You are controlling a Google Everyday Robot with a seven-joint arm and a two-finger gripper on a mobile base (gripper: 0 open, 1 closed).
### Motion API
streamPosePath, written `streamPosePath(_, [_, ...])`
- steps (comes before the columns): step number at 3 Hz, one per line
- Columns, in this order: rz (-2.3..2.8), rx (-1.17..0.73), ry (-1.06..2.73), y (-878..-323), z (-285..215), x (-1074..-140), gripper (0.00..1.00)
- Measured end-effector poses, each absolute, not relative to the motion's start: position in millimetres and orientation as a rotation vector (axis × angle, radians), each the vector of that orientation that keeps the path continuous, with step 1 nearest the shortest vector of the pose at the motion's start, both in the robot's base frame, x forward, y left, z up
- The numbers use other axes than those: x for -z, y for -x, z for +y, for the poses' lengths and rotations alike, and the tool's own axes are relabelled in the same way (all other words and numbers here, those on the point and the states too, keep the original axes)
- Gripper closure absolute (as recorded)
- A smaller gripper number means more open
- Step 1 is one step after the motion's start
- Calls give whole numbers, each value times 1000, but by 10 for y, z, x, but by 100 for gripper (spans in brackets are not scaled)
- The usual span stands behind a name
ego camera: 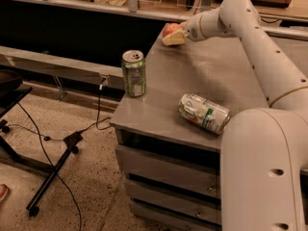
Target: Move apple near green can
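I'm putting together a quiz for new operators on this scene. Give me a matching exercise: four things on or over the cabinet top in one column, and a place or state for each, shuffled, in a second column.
Things:
1. apple
2. green can
3. white-silver can
4. gripper

Places or states:
A. lying on its side near the front edge of the cabinet top
B. at the tip of the arm, right against the apple
C. upright at the front left corner
D. round and orange-red, at the far edge

Pairs: 1-D, 2-C, 3-A, 4-B.
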State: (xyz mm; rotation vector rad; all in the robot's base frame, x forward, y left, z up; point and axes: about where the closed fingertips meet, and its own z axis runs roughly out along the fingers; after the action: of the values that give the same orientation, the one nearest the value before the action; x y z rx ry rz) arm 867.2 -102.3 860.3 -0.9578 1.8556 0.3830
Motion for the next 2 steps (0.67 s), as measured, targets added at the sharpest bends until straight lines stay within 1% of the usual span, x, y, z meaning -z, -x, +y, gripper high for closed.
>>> streamPosePath(1, [1843, -395, 999, -8640, -945, -8585, 69])
streamPosePath(2, [1791, -516, 977, -8555, -924, -8717, 92])
